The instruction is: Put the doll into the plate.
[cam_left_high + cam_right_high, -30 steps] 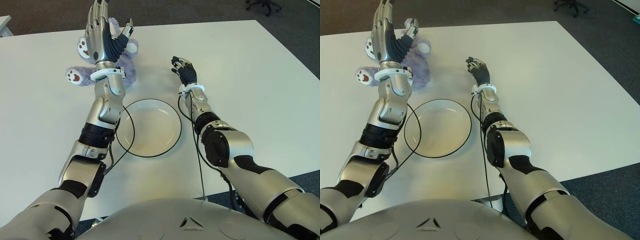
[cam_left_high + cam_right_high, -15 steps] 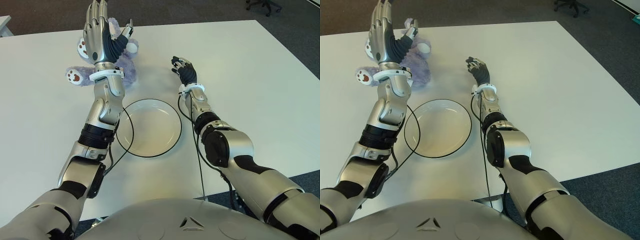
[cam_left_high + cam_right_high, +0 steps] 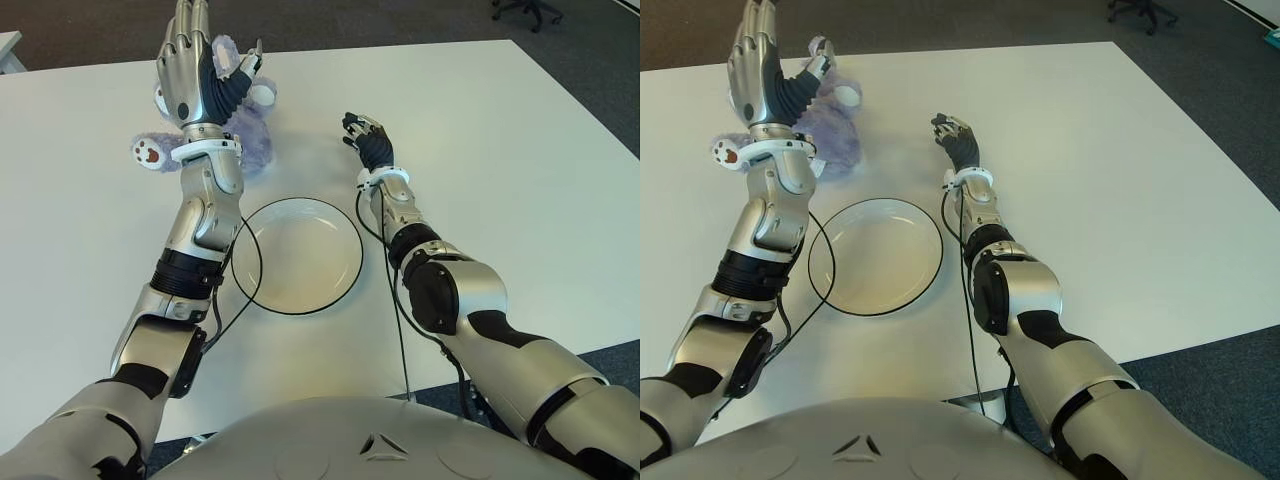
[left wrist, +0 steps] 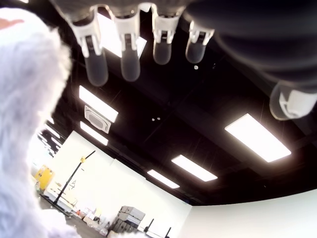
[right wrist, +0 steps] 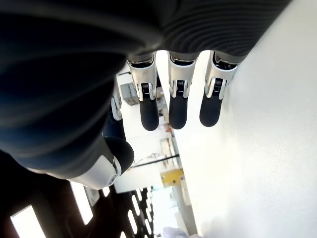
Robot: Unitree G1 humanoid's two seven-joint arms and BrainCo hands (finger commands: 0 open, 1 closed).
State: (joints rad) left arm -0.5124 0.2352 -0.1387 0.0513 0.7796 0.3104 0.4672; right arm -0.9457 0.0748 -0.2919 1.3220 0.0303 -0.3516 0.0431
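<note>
Fluffy lilac doll (image 3: 243, 135) — white paws, brown pads — on table (image 3: 500, 150).

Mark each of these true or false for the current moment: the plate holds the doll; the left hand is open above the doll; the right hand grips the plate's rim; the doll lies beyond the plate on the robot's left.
1. The plate holds the doll. False: the plate holds nothing; the doll lies on the table.
2. The left hand is open above the doll. True.
3. The right hand grips the plate's rim. False: it is beyond the plate, apart from it, holding nothing.
4. The doll lies beyond the plate on the robot's left. True.
</note>
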